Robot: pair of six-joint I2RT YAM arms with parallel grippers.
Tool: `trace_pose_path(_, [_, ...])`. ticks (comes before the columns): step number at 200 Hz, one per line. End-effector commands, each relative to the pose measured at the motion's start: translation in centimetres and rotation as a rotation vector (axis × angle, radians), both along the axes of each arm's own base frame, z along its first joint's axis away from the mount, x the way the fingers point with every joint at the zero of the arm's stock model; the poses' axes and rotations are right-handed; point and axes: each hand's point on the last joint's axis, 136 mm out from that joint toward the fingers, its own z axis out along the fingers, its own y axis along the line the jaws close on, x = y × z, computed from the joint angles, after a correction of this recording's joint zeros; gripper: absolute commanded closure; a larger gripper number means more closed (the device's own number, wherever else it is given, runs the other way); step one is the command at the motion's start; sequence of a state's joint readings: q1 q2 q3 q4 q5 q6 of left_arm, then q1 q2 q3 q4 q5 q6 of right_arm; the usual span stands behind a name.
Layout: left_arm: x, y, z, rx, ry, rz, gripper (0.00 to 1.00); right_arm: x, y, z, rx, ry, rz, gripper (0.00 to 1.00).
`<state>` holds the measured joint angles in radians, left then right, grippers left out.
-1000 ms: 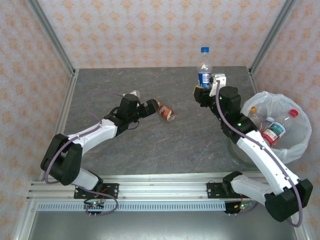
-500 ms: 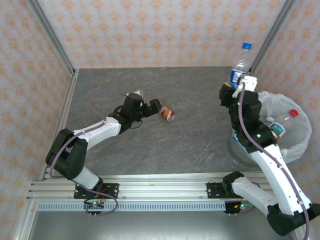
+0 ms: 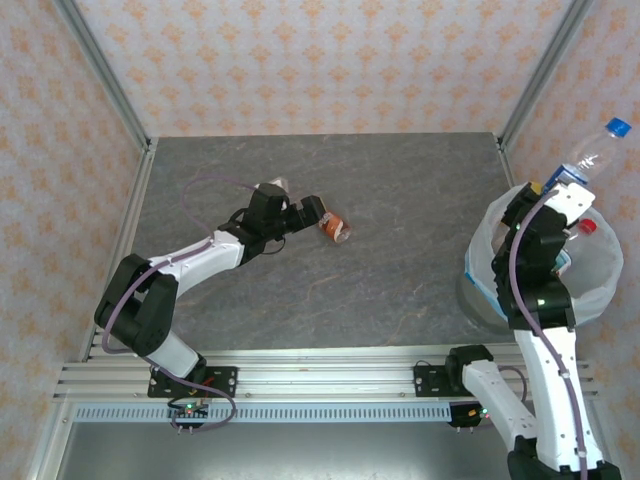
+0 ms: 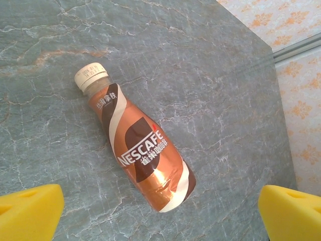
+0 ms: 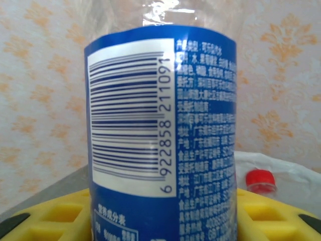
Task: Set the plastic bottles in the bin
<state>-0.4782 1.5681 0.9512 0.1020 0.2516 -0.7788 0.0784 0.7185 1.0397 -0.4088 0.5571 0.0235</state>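
Top external: right tool pinches clear blue-labelled plastic bottle, round grey bag-lined bin right beneath it, red-capped bottle already inside. Left tool spread wide, brown coffee bottle just ahead on grey desk, ungrasped. Judging two drops left.

Grey marbled tabletop, orange-patterned walls, aluminium rail along near edge
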Motion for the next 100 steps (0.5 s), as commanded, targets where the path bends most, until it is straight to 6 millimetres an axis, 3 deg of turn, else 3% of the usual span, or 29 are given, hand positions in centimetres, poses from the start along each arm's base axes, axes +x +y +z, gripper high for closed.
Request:
trace_pose_path(1, [0.3, -0.5, 0.7, 0.009, -0.018, -0.018, 0.0, 0.3, -0.7, -2.0, 0.031, 0.032, -0.033, 0.48])
trace_pose_path(100, [0.1, 0.0, 0.1, 0.032, -0.005, -0.006, 0.0, 1.6, -1.1, -7.9, 0.1, 0.121, -0.048, 0.42])
